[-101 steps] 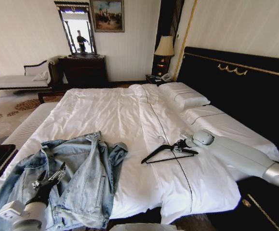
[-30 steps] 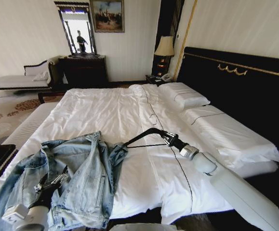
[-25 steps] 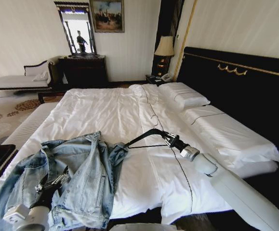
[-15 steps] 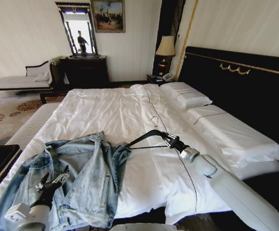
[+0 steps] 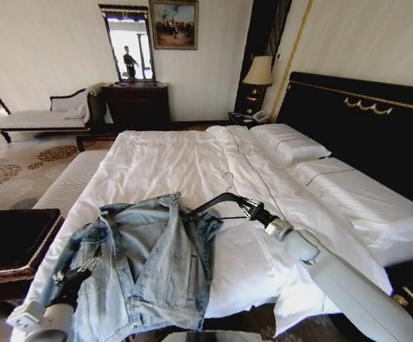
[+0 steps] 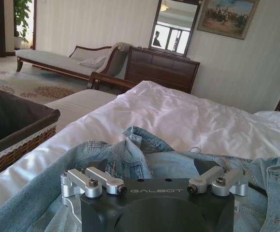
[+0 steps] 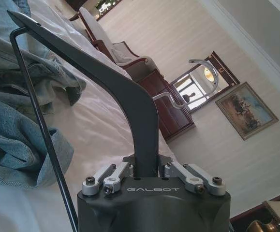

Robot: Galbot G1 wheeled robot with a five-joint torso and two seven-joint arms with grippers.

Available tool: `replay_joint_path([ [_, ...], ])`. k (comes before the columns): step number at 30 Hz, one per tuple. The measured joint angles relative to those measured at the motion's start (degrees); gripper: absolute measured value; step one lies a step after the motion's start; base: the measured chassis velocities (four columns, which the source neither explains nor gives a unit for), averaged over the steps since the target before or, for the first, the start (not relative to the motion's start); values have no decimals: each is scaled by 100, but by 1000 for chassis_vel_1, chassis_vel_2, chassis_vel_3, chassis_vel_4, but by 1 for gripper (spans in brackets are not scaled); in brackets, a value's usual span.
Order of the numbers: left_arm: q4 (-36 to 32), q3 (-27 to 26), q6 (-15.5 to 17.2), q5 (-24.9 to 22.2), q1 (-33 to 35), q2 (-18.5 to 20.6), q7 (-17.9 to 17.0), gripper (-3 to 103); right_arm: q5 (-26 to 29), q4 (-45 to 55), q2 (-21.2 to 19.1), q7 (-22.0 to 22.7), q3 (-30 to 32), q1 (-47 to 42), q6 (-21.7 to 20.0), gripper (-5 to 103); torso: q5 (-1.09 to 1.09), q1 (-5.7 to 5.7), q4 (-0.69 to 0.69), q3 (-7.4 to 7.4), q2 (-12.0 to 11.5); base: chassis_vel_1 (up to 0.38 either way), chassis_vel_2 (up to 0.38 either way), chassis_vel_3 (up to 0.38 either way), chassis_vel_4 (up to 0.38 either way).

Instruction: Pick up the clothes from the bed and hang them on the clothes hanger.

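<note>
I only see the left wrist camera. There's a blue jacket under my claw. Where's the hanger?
Observer: The right claw is shut on the hanger, holding it above the bed.
Operator: Is it near the jacket?
Observer: Yes. Its far tip is over the edge of the jacket nearest the right arm.
Operator: Is my claw holding anything?
Observer: No. The left claw is open, over the jacket's other side.
</note>
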Motion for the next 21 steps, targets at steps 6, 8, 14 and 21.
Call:
replay_joint_path([
  [6, -12, 0, -4, -4, 11, -8, 4, 100, 1, 29, 73, 47, 2, -63, -26, 22, 3, 0, -1, 1, 0, 0, 0, 0, 0],
  [8, -16, 3, -4, -3, 10, -11, 4, 100, -29, 14, 91, 71, 17, -79, -29, 22, 2, 0, 0, 0, 0, 0, 0, 0, 0],
  [14, -18, 32, -4, 18, 8, -24, 4, 100, -154, 1, 115, 95, 103, -184, -32, 22, 2, 0, 1, 0, 0, 11, 8, -6, -8],
  [21, -17, 45, -3, 30, 7, -33, 4, 100, -163, 39, 121, 96, 110, -204, -40, 22, 2, 0, 1, 0, 0, 91, 77, -74, -89],
])
